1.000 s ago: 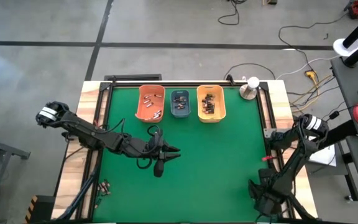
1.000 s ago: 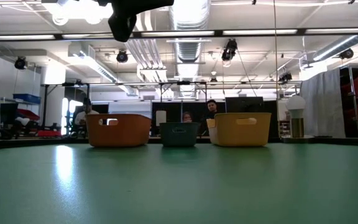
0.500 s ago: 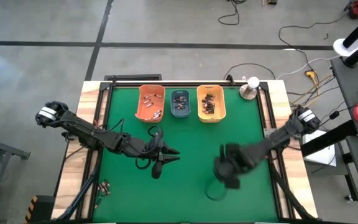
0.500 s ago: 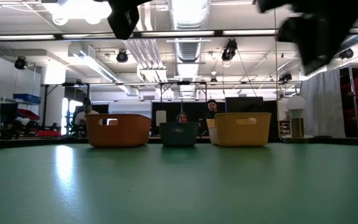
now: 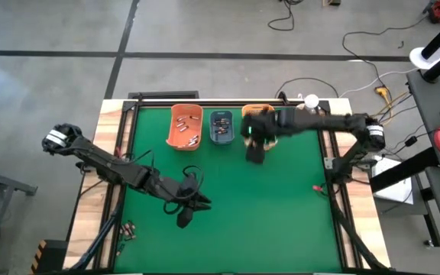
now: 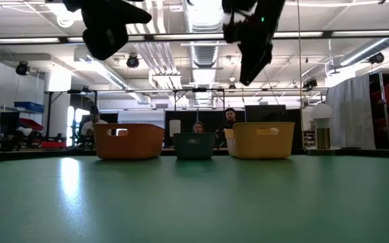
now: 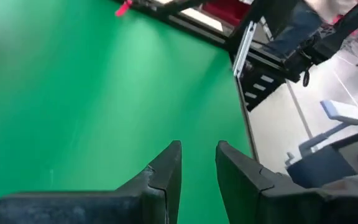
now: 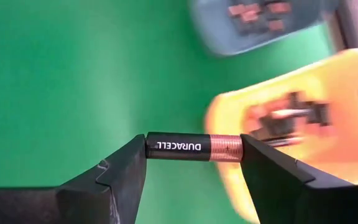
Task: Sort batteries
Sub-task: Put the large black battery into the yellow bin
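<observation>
Battery (image 8: 194,146) is sitting clamped end to end in our right gripper (image 5: 255,145), hanging just beside the yellow bin (image 5: 270,116) for dropping in, while our left gripper (image 5: 187,211), well away from that bin, is idling, fingers (image 7: 166,168) slightly parted on nothing.

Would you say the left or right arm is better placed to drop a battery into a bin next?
Right: its gripper holds a battery beside the yellow bin, while the left gripper sits empty over bare mat.
</observation>
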You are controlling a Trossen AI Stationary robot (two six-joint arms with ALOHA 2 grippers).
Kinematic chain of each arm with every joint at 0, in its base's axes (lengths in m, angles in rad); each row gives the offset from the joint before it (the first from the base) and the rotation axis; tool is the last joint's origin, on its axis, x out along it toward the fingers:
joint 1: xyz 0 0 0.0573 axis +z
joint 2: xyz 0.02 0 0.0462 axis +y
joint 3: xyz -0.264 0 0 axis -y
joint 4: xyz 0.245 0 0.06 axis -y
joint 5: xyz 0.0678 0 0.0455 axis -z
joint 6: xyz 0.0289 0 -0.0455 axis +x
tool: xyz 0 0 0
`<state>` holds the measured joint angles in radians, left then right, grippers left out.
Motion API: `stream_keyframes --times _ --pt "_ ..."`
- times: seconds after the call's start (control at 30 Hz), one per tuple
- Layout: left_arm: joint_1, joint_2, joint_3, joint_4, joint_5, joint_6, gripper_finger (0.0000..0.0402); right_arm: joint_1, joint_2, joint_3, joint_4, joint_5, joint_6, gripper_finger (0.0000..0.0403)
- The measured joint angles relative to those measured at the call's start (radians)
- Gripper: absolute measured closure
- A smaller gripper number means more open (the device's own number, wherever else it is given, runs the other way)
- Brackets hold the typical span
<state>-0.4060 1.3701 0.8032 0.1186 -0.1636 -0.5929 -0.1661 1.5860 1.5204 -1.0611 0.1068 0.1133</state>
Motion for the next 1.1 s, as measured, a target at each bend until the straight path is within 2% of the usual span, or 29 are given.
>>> stream_keyframes --times 0.2,0.47,0.7,1.1 --pt "0.001 -0.059 0.000 -0.094 -0.061 -0.082 0.0322 -0.235 0.029 -0.017 0.042 -0.057 -0.185 0.0174" --pt "0.000 -0.085 0.000 -0.094 -0.221 -0.117 0.0322 -0.376 0.157 -0.025 0.056 -0.092 -0.411 0.0174" --pt "0.000 -0.079 0.000 -0.062 -0.272 -0.175 0.0322 -0.412 0.275 -0.026 0.083 -0.089 -0.514 0.0175" --pt "-0.007 -0.076 0.000 -0.004 -0.274 -0.187 0.0322 -0.421 0.397 -0.027 0.102 -0.076 -0.517 0.0155"
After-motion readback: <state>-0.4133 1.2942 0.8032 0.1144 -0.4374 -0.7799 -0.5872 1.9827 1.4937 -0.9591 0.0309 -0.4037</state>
